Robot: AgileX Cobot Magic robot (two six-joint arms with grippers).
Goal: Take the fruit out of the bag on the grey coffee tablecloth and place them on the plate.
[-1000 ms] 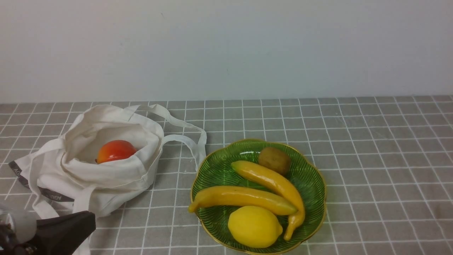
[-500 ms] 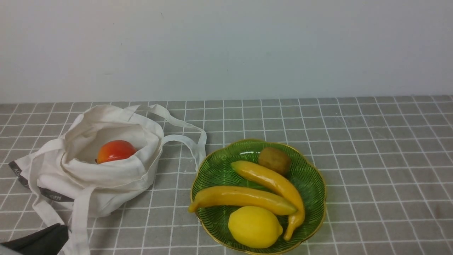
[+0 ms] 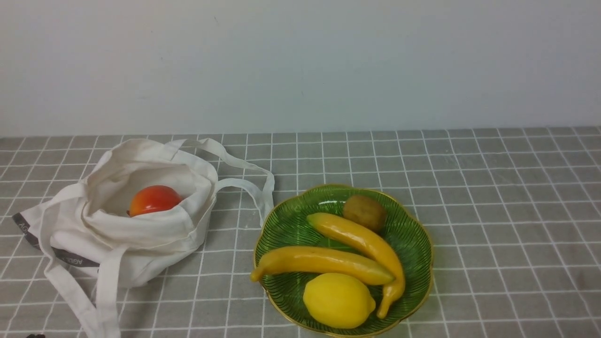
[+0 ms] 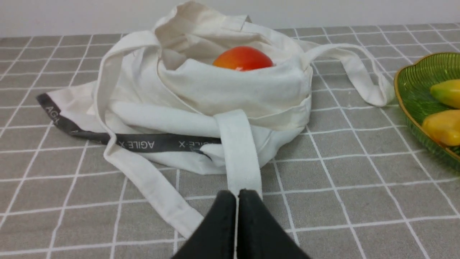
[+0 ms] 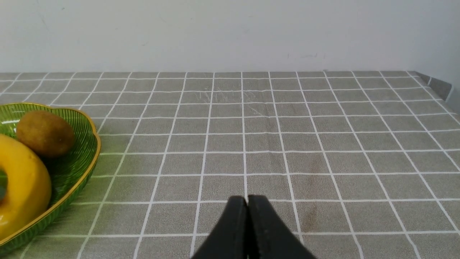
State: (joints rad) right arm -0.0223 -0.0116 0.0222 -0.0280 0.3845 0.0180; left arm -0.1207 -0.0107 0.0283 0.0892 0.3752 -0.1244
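A: What was the biggest thing there?

B: The grey coffee tablecloth (image 3: pixel 493 197), grey with thin white lines in small squares, covering the whole surface up to the pale wall (image 3: pixel 300 61).

A: And on it?

B: One bag (image 3: pixel 141 220) on the left, soft off-white cotton, slumped with its mouth open and its flat handles trailing over the cloth. A dark grey lettered strip (image 4: pixel 136 142) ran along its bottom edge. Just to its right sat one plate (image 3: pixel 413 234), green ribbed glass with a scalloped gold rim, one handle loop of the bag lying just beside it.

A: How many pieces of fruit?

B: Five. One round red-orange fruit (image 3: pixel 154 199) was still inside the bag, half hidden by the front fold. On the plate lay two bananas: the longer banana (image 3: pixel 319 265) crosswise and the curved banana (image 3: pixel 366 244) crossing under its end. There was also one lemon (image 3: pixel 338 300) at the near edge, touching the longer banana, and one brown kiwi (image 3: pixel 364 212) at the far side.

A: The arms?

B: Neither showed in the front view. The left gripper (image 4: pixel 237 201) was low near the cloth, pointing at the bag, its black fingers pressed together with nothing between them, tips at a handle strap. The right gripper (image 5: pixel 247 207) was likewise clenched and empty, low over bare cloth to the right of the plate.
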